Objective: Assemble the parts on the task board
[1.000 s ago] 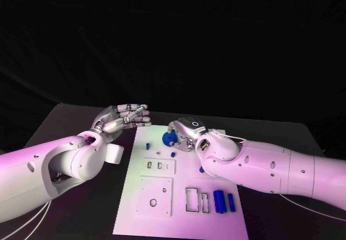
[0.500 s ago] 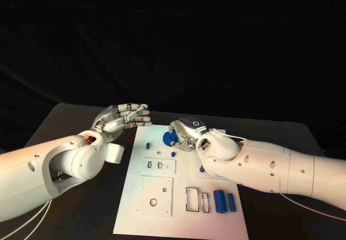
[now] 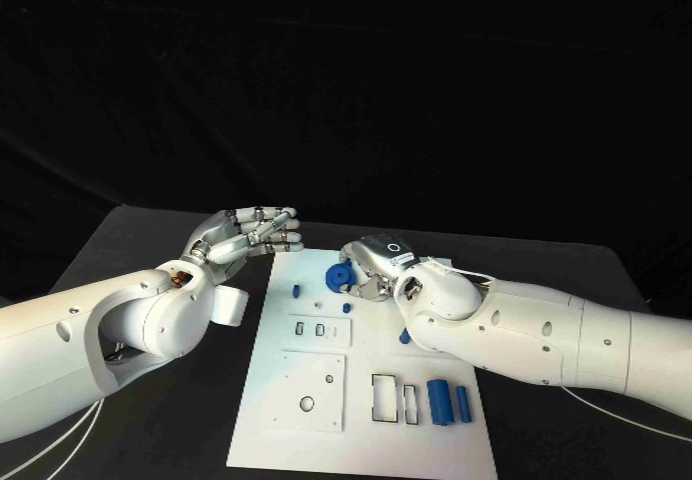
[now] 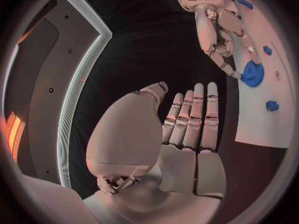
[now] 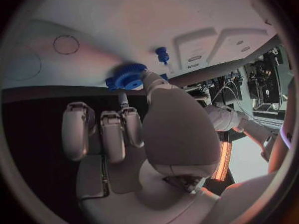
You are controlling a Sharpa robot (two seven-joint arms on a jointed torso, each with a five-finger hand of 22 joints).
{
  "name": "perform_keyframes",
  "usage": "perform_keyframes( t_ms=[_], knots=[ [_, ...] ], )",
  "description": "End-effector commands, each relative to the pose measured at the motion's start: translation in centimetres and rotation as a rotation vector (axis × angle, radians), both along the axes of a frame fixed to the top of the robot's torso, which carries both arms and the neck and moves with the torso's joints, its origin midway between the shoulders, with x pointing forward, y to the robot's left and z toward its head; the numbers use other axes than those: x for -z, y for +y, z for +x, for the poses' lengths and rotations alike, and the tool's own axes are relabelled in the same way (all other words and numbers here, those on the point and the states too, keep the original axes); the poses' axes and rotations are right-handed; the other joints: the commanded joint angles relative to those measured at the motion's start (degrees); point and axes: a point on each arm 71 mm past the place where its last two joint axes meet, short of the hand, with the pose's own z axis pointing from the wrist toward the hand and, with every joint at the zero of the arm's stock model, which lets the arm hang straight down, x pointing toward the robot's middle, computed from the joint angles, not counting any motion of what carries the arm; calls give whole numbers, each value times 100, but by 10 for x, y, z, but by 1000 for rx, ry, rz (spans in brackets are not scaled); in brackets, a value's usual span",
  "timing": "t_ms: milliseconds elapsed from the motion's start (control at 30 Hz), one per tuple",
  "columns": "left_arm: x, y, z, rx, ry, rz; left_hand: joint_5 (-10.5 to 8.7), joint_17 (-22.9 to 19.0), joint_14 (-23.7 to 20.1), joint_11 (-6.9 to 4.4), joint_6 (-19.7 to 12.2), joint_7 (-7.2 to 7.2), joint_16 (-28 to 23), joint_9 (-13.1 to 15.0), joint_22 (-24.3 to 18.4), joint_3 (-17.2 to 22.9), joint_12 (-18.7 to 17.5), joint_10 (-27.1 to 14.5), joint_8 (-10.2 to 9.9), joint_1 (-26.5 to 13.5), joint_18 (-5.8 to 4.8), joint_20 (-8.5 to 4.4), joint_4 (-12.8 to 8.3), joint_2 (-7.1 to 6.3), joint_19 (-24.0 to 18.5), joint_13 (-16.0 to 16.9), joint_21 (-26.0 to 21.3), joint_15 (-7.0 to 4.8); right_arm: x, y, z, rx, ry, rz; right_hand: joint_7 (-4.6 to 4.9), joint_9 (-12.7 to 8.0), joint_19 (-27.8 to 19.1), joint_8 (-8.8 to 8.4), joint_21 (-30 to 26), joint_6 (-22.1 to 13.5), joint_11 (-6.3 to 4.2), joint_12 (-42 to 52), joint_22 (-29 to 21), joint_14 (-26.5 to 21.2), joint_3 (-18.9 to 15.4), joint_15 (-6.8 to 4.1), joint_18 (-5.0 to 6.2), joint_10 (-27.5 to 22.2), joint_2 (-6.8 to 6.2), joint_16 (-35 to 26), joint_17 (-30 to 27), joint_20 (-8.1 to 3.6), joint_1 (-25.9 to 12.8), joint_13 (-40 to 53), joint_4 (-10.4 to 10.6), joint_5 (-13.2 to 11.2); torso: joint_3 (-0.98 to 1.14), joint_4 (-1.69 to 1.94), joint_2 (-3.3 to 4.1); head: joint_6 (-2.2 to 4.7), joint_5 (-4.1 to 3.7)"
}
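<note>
At the fingertips of the right hand lies the blue gear, touched but maybe not gripped, while the left hand hangs farther away, outstretched and empty.

A lab (black-draped): black table, white task board.

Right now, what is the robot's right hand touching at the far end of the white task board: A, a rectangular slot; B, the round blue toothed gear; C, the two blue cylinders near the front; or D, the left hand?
B: the right hand has its fingers on the round blue toothed gear at the white task board's far end.
</note>
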Motion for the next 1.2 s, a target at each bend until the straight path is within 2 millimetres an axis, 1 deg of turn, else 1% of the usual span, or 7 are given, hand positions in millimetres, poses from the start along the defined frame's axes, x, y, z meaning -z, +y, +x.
perform_keyframes(
  t_ms=[33, 100, 233, 367, 467, 800, 1200],
  knots=[
    [-1, -1, 0, 5, -8, -2, 9, 17, -33, 14, -76, 336, -53, -20, -17, 52, -42, -76, -53, -19, 73, 37, -13, 3, 12, 1, -37, 48, 3, 0, -1, -13, 28, -24, -21, 18, 42, 43, 29, 92, -12, 54, 313, 511, 21, 13, -21, 76, 73, 33, 1171, 3, -18, 615, 42, 20, 3, 0, -3, 3, -14],
    [-1, -1, 0, 3, -7, -1, 9, 18, -34, 15, -78, 336, -54, -21, -18, 53, -42, -79, -55, -19, 73, 37, -14, 3, 12, 1, -38, 48, 3, -1, -1, -12, 40, -23, -47, 22, 50, 55, 33, 175, -37, 72, 325, 512, 85, -11, -22, 95, 137, 35, 1175, -19, -83, 638, 48, 243, 4, -3, -3, -3, -2],
    [-1, -1, 0, 4, -7, -1, 9, 18, -35, 16, -80, 337, -55, -21, -18, 54, -42, -81, -56, -20, 73, 37, -14, 3, 11, 1, -38, 49, 5, -3, 0, -4, 64, -19, -55, 17, 71, 44, 54, 213, -46, 92, 356, 517, 154, -21, -30, 114, 203, 41, 1197, -31, -170, 661, 59, 304, 4, -2, 0, -14, -6],
    [-1, -1, 0, 4, -7, -2, 9, 19, -35, 16, -81, 338, -55, -22, -18, 56, -42, -83, -57, -21, 73, 37, -14, 3, 11, 1, -39, 49, 7, -6, 2, 9, 92, -18, -70, 0, 90, 11, 69, 272, -59, 112, 387, 523, 277, -33, -36, 137, 317, 48, 1220, -45, -491, 688, 62, 466, 3, -2, 1, -17, -1],
    [-1, -1, 0, 5, -7, -2, 9, 19, -35, 16, -81, 338, -55, -22, -18, 56, -42, -83, -57, -21, 73, 37, -14, 3, 11, 1, -39, 49, 8, -7, 3, 16, 103, -18, -71, -8, 91, -7, 67, 278, -60, 111, 390, 524, 315, -34, -36, 137, 336, 49, 1224, -47, -602, 690, 65, 501, 3, -2, -2, -21, -7],
    [-1, 0, 0, 6, -7, -2, 9, 19, -35, 16, -81, 338, -55, -22, -18, 56, -42, -83, -57, -21, 73, 37, -14, 3, 11, 1, -39, 49, 9, -13, 5, 33, 119, -25, -71, -10, 101, -15, 79, 276, -60, 112, 406, 525, 333, -34, -40, 138, 338, 51, 1231, -48, -615, 692, 56, 521, 1, -4, 1, -2, 4],
    [-1, 1, 0, 4, -7, -1, 8, 26, -36, 21, -87, 345, -59, -24, -22, 67, -40, -97, -65, -32, 73, 40, -15, 3, 10, 2, -41, 52, 8, -19, 3, 43, 112, -14, -72, -10, 108, -15, 86, 280, -61, 118, 415, 526, 338, -34, -43, 143, 335, 52, 1236, -48, -623, 698, 56, 525, 1, 3, -3, -26, 2]
  ],
)
